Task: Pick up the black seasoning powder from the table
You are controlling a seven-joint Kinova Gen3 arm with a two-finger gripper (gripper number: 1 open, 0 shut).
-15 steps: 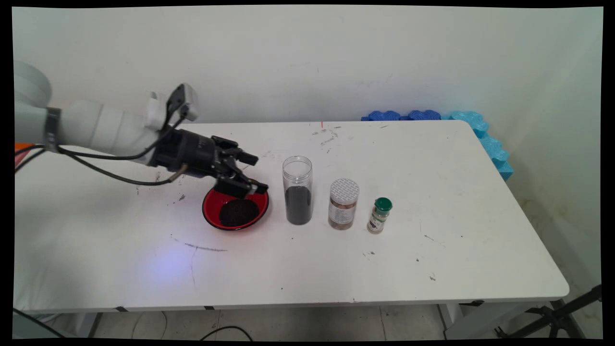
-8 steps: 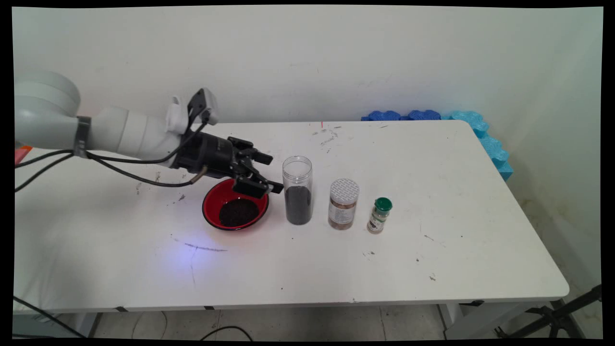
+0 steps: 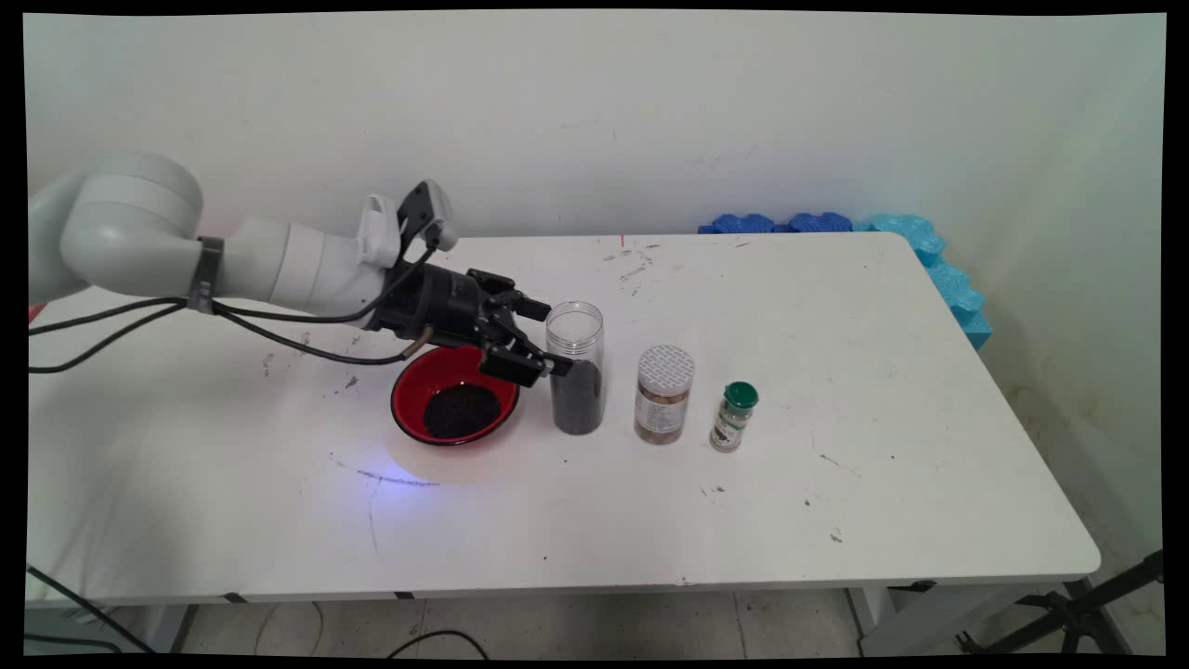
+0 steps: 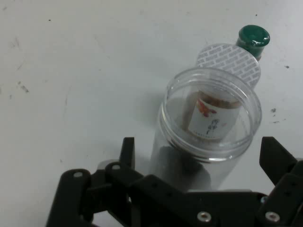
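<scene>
Straddling the clear jar (image 4: 208,127), the pincer (image 4: 199,156) gapes; only main view shows the red bowl (image 3: 454,405).

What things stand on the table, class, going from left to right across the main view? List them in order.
Red bowl → open clear jar, with the gripper at it → white-lidded jar → small green-capped bottle.

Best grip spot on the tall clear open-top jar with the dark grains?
Probably the tall clear jar at mid-wall, side-on from the red bowl side: it stands upright and lidless with straight round walls. The open gripper already straddles it there.
</scene>
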